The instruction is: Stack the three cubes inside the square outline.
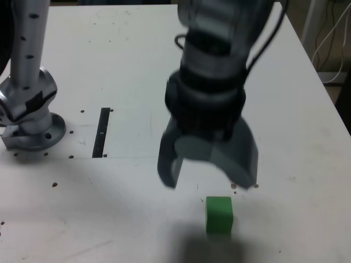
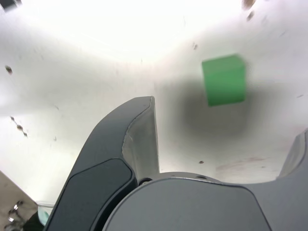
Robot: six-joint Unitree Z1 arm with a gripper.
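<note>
One green cube (image 1: 219, 215) rests on the white table near its front edge, and it also shows in the wrist view as a green cube (image 2: 224, 80). My gripper (image 1: 208, 178) hangs just above and slightly behind it, open wide. Nothing sits between the dark grey fingers (image 2: 139, 130), and the cube lies beyond their tips, apart from both. The gripper's shadow falls on the table around the cube. The square outline is out of view.
A thin black strip (image 1: 102, 133) lies flat at the exterior view's left of centre. The arm's silver base (image 1: 30, 118) stands bolted at the far left. The table's right edge (image 1: 329, 93) runs diagonally, with cables (image 1: 334, 33) beyond it.
</note>
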